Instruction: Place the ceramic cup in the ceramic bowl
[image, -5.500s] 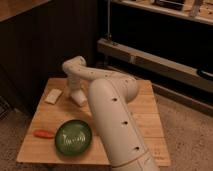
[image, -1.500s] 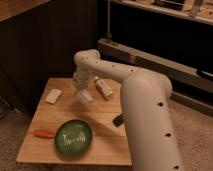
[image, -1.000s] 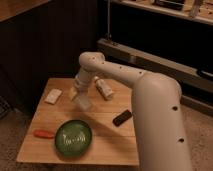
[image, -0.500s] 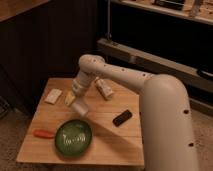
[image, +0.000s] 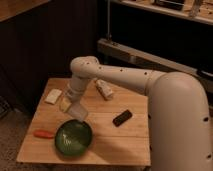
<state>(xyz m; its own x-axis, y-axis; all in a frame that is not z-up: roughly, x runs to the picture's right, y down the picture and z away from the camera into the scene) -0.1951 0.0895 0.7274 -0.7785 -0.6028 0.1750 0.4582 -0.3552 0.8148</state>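
The ceramic cup (image: 78, 112), small and white, hangs tilted in my gripper (image: 73, 105) just above the far rim of the ceramic bowl (image: 73, 138). The bowl is wide, glossy dark green and sits near the front left of the wooden table (image: 117, 140). My gripper is shut on the cup, and the white arm reaches down to it from the elbow above the table's middle. The fingers are largely hidden behind the wrist and the cup.
An orange carrot-like stick (image: 43, 133) lies left of the bowl. A flat white block (image: 53, 96) is at the back left. A white bottle-like object (image: 104, 89) lies behind the arm. A black bar (image: 122, 117) lies to the right. Dark shelving stands behind the table.
My gripper has carried the cup up from the table's back left and toward the front, to above the bowl's far rim. The other objects have not moved.
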